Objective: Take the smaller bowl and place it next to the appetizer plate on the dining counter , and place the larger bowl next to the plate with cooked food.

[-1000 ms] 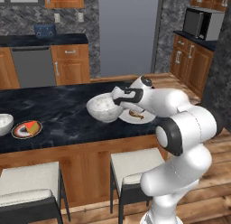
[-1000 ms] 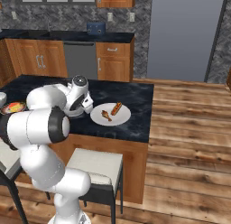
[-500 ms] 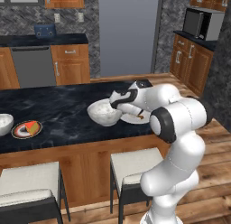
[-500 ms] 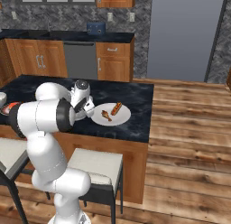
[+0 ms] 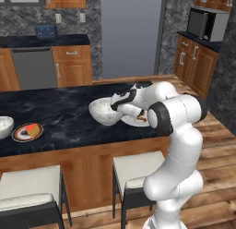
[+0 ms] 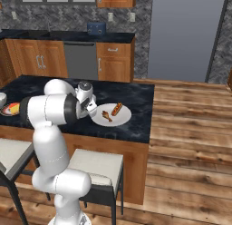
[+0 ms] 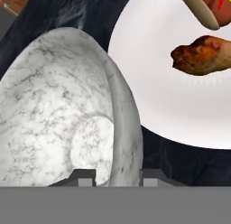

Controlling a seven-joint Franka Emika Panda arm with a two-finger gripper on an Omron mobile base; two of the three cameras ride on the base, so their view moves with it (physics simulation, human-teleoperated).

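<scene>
Your gripper (image 7: 112,175) pinches the big bowl's (image 5: 105,111) rim, one finger inside and one outside.
The bowl sits on the black counter (image 5: 64,117) beside the white plate (image 6: 118,118); wood cabinets (image 5: 72,64) and floor (image 6: 190,142) lie beyond.

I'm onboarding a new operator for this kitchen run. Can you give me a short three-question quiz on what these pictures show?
1. True or false: the larger bowl sits on the dining counter beside the plate with cooked food.
2. What do the fingers straddle? A) the bowl's rim B) the plate's edge C) a sausage
3. Name the item lying just left of the appetizer plate in the left base view.

Key: 1 true; 2 A; 3 the smaller bowl.
</scene>
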